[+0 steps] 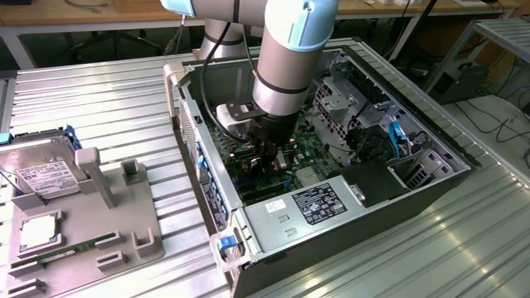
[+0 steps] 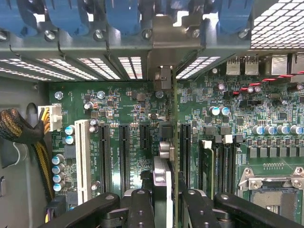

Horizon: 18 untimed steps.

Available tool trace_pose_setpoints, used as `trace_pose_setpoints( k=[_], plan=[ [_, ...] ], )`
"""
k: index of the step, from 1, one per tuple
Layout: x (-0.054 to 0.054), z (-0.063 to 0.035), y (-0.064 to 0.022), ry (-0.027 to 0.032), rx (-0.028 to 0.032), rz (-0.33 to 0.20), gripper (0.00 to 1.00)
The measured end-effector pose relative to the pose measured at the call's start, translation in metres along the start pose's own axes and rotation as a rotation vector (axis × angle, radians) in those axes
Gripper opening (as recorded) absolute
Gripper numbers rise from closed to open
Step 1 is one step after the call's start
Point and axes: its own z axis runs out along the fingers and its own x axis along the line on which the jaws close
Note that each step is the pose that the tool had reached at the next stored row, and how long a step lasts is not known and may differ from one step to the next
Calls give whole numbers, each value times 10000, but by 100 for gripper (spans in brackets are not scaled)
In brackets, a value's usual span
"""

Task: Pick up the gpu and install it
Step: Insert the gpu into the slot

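Note:
The gpu [image 2: 174,118] shows edge-on in the wrist view as a thin upright card standing across the green motherboard [image 2: 123,104], between two black expansion slots. Its silvery bracket [image 2: 176,45] lies against the case's rear slot openings, under the blue clips. My gripper [image 2: 168,211] is shut on the card, with one black finger [image 2: 140,209] on each side of it. In the exterior view my gripper [image 1: 273,160] reaches down inside the open computer case [image 1: 451,158], low over the motherboard. I cannot tell whether the card's edge sits in a slot.
A white slot [image 2: 81,152], memory slots [image 2: 223,161] and the processor socket [image 2: 273,190] flank the card. A braided cable bundle [image 2: 19,128] lies at the case wall. The power supply [image 1: 319,205] and blue cables [image 1: 398,139] crowd the case. A hard drive [image 1: 37,167] rests on a grey fixture [image 1: 99,236].

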Motion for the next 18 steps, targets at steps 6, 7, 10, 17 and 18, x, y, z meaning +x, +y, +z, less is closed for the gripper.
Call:
trace_pose_setpoints(
  k=[6,7,10,17,18],
  plan=[
    [0,4,6,-3,6,0,28],
    [-2,9,22,0,7,-2,28],
    [-3,19,33,-1,14,-9,28],
    [-3,98,36,1,27,-19,28],
    [-3,99,35,0,27,-23,28]
  ],
)
